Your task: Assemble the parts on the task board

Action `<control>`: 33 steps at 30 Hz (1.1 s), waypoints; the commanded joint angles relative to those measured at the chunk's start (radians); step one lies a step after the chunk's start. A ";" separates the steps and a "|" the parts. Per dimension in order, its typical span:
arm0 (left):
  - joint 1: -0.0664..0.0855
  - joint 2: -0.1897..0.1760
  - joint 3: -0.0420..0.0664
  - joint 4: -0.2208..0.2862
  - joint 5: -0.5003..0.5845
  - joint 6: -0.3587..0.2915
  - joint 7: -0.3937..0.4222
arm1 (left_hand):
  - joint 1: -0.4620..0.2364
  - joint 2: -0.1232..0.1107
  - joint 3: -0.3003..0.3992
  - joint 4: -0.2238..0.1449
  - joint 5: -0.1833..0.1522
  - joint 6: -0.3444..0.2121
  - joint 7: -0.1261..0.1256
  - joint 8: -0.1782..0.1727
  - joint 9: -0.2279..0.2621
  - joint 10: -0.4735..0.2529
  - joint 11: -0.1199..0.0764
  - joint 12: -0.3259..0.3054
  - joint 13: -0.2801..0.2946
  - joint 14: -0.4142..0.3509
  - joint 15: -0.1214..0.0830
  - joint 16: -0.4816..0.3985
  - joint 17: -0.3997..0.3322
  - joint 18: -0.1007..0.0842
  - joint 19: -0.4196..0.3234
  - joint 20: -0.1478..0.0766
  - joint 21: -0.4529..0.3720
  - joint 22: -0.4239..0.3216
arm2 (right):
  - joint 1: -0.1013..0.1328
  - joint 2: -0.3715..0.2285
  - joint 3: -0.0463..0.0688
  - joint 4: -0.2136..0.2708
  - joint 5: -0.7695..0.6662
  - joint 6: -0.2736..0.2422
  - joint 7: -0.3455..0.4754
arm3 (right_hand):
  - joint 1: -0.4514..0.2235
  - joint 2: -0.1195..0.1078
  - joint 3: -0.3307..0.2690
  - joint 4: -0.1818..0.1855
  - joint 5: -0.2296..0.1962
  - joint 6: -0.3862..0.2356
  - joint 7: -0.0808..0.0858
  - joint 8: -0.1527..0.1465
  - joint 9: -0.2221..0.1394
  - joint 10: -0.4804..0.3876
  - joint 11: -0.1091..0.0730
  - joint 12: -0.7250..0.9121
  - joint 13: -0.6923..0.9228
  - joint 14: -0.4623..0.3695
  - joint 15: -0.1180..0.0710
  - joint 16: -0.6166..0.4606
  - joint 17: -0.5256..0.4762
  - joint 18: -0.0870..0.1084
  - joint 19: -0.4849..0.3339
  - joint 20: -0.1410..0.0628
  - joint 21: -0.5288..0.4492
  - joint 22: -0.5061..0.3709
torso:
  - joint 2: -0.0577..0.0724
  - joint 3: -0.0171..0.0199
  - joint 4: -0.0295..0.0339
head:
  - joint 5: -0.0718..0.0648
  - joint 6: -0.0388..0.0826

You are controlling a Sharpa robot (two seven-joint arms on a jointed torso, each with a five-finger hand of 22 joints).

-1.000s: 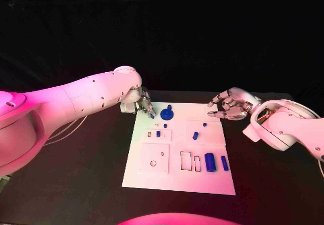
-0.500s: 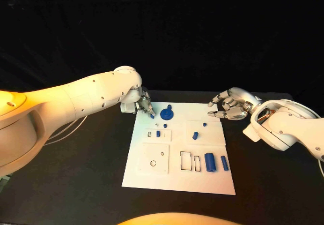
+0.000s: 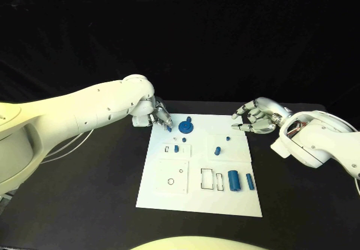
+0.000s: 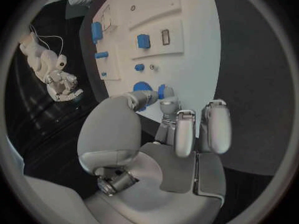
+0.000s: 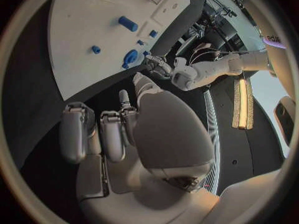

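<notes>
Your left hand (image 3: 156, 117) sits at the far left corner of the task board (image 3: 201, 203) on the black table (image 3: 90, 198), and it's pinching a small blue part (image 4: 163, 91) between thumb and a fingertip; other fingers are curled in toward the palm. Just beside that hand, toward the board's middle, you've got the round blue disc part (image 3: 185, 126) lying on the board, w/ a small blue peg (image 3: 183, 139) a bit nearer the robot. Your right hand (image 3: 255, 117) is over the table at the board's far right corner, fingers curled inward, nothing in them, not touching the board. Between the two hands the board carries more blue parts: a short peg (image 3: 176, 148) in the small raised plate, a tilted peg (image 3: 217, 151) on the right plate, and nearer the robot, well apart from both hands, a fat cylinder (image 3: 234, 180) w/ a thinner one (image 3: 249, 181) just beside it.
</notes>
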State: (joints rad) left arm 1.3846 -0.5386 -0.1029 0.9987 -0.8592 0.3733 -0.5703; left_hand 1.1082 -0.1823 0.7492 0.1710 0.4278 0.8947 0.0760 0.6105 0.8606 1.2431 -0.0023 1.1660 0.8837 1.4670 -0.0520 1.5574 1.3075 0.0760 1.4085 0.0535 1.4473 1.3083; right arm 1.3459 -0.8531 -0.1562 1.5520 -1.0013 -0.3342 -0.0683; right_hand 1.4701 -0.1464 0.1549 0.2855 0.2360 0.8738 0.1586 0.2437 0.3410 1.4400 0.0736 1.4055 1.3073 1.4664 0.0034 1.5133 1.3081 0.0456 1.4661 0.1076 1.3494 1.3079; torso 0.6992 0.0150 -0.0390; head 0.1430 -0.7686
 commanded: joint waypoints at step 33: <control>-0.106 -0.349 -0.010 0.573 -0.335 -0.438 0.057 | -0.048 -0.016 0.241 -0.236 0.030 0.044 -0.017 0.021 -0.003 0.055 -0.015 0.037 0.050 0.104 -0.019 0.013 0.263 -0.028 0.030 -0.010 0.024 0.083 | -0.003 -0.022 -0.005 0.005 -0.005 0.011 0.005 | -0.002 -0.005 0.007 -0.001 0.004 -0.005 -0.001 0.008 0.001 -0.005 -0.001 -0.003 0.122 0.073 -0.006 -0.004 0.137 0.007 0.000 -0.006 -0.006 0.119 | -0.001 -0.0028 0.0036 | 0.015 -0.015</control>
State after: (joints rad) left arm 1.2801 -0.8853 -0.1143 1.5612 -1.1189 -0.0015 -0.5375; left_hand 1.0721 -0.1990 0.7492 0.1708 0.4564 0.9319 0.0604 0.6280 0.8586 1.2941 -0.0179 1.1967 0.9324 1.4668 -0.0659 1.5673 1.3074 0.0602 1.4332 0.0432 1.4676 1.3080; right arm 1.3439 -0.8750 -0.1608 1.5555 -1.0013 -0.3337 -0.0696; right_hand 1.4701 -0.1464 0.1549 0.2855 0.2360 0.8738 0.1586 0.2476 0.3410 1.4400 0.0736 1.4055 1.3073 1.4664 0.0034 1.5133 1.3077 0.0456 1.4661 0.1076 1.3494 1.3075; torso 0.6981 0.0128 -0.0363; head 0.1571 -0.7821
